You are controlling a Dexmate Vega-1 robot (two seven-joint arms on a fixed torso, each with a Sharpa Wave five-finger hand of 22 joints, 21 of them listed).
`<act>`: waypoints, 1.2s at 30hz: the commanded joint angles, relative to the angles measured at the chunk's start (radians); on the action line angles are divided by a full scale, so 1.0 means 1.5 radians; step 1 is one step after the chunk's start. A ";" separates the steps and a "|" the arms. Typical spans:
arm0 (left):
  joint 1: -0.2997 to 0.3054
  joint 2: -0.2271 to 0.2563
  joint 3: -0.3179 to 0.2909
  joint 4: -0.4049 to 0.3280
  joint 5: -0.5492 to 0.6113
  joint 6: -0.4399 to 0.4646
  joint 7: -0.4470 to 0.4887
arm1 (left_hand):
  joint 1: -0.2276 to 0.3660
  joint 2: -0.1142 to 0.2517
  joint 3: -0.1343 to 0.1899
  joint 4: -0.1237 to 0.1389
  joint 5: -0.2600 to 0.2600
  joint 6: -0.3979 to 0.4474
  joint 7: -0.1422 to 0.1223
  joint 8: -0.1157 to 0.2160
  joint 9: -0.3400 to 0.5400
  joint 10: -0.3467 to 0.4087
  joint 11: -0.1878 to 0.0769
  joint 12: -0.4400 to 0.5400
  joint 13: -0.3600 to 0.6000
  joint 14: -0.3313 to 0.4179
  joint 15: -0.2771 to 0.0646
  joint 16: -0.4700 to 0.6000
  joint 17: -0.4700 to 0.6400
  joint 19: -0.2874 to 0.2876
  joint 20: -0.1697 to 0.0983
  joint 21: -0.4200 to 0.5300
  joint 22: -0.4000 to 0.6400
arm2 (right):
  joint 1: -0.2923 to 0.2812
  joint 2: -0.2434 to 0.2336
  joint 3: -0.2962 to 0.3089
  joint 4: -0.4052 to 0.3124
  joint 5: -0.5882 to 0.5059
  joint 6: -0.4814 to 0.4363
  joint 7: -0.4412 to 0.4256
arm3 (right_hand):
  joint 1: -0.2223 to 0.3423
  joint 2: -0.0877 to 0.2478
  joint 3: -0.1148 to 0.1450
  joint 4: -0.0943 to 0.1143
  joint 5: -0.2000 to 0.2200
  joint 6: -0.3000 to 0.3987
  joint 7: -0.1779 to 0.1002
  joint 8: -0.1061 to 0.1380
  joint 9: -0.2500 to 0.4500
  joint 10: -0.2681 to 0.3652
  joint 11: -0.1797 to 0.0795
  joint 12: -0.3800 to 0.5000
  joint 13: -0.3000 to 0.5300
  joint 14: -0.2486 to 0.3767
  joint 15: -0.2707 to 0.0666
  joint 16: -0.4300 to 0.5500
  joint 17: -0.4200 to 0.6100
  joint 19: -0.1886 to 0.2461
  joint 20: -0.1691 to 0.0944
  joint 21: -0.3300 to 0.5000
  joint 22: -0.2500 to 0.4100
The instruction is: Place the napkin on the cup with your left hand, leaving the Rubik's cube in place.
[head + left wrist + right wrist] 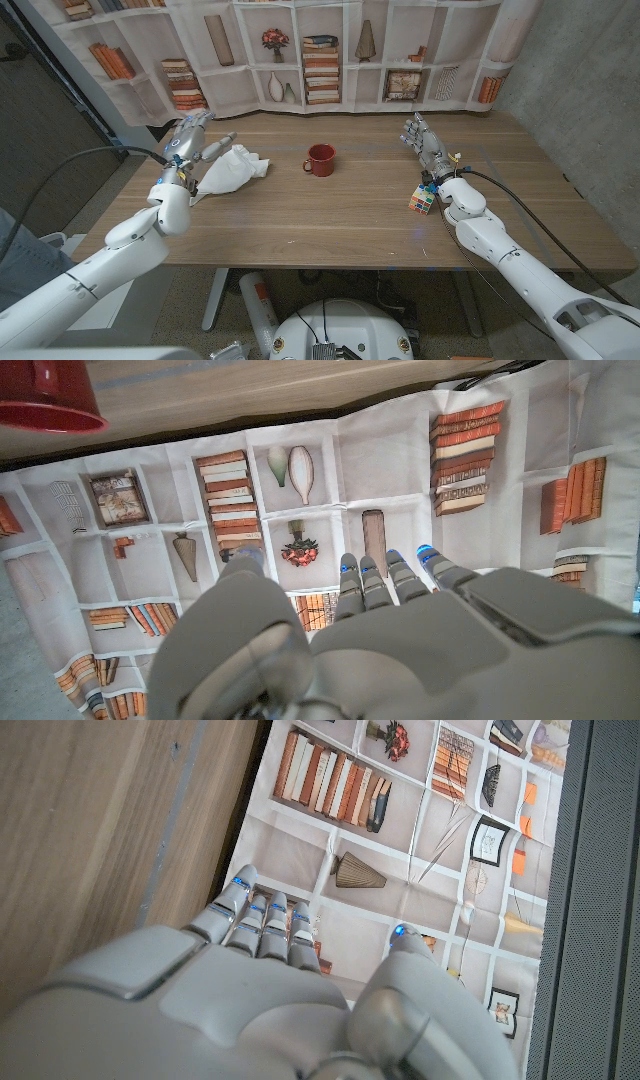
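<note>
1. The napkin (233, 169) lies crumpled on the worktop (330, 225), well to the left of the red cup (320, 159), so nothing is placed yet.
2. The left hand (190, 140) is just beside the napkin, on the side away from the cup; it is open and does not grip the cloth.
3. Left to do, I judge: lift the napkin, carry it over the cup, release it.
4. The Rubik's cube (422, 199) sits right of the cup, beside the right hand (420, 136), which is released with fingers extended.
5. Count: one napkin, one cup, one cube.

Both robot hands (190, 135) (420, 135) raised, fingers extended.
</note>
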 commanded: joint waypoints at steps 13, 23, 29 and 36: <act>-0.056 0.013 0.052 0.011 -0.025 0.039 -0.031 | 0.020 -0.013 -0.003 -0.015 0.005 -0.015 -0.013 -0.007 0.004 -0.014 -0.003 -0.002 0.004 -0.014 0.023 0.001 0.003 0.000 0.042 0.002 0.003 | 0.012 0.007 -0.001 0.016 0.002 0.004 0.005 | 0.003 0.007 0.000 -0.007 -0.002 0.007 -0.001 0.001 0.003 0.006 0.002 -0.003 0.004 0.004 0.004 0.001 0.004 0.006 -0.005 -0.005 0.003; -0.068 0.012 0.068 0.016 -0.039 0.046 -0.036 | 0.026 -0.019 -0.006 -0.019 0.006 -0.022 -0.019 -0.009 0.004 -0.016 -0.001 -0.002 0.004 -0.015 0.031 0.002 0.003 0.011 0.064 0.006 0.004 | 0.016 0.008 -0.004 0.022 0.000 0.007 0.010 | 0.003 0.008 0.000 -0.007 -0.003 0.007 0.000 0.001 0.003 0.006 0.002 -0.003 0.004 0.004 0.004 0.001 0.004 0.007 -0.005 -0.008 0.003; -0.072 0.014 0.073 0.014 -0.047 0.054 -0.040 | 0.032 -0.024 -0.008 -0.024 0.006 -0.027 -0.028 -0.011 0.005 -0.020 0.001 -0.002 0.005 -0.013 0.045 0.004 0.003 0.021 0.083 0.009 0.004 | 0.017 0.011 -0.003 0.025 0.002 0.008 0.010 | 0.003 0.008 0.000 -0.008 -0.003 0.007 -0.001 0.001 0.003 0.006 0.002 -0.003 0.004 0.004 0.004 0.001 0.004 0.008 -0.005 -0.010 0.003; -0.078 0.014 0.080 0.013 -0.054 0.067 -0.041 | 0.037 -0.031 -0.012 -0.028 0.007 -0.030 -0.031 -0.011 0.005 -0.023 0.004 -0.001 0.005 -0.013 0.051 0.005 0.004 0.036 0.111 0.013 0.004 | 0.019 0.012 -0.004 0.032 0.003 0.011 0.014 | 0.003 0.008 -0.001 -0.008 -0.003 0.007 -0.001 0.001 0.003 0.008 0.002 -0.003 0.004 0.005 0.004 0.001 0.004 0.008 -0.005 -0.011 0.003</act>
